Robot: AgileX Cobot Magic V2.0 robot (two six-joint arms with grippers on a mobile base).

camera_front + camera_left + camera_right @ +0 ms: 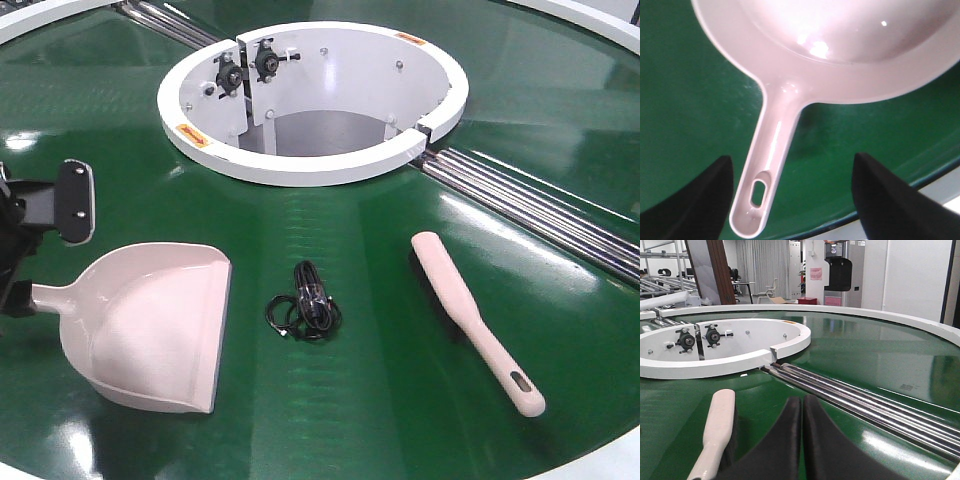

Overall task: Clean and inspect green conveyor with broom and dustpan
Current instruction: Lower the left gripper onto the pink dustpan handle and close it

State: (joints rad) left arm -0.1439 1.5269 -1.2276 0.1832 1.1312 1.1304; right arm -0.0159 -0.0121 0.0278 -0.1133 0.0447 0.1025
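Two end effectors unladen: left end effector (792, 162) spread above the handle of the dustpan (150, 330), right end effector (802, 402) pinched shut beside the broom (475, 320), both tools flat on the worktop, the green conveyor (400, 420); pickup stage, seemingly, so next, clamp that handle.

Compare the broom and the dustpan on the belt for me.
The dustpan is a wide rimmed scoop; the broom is a narrow flat brush with dark bristles. The dustpan's handle sits below the open left gripper; the broom lies beside the shut right gripper. Both are pale pink plastic, with slotted handle ends, resting on the green conveyor.
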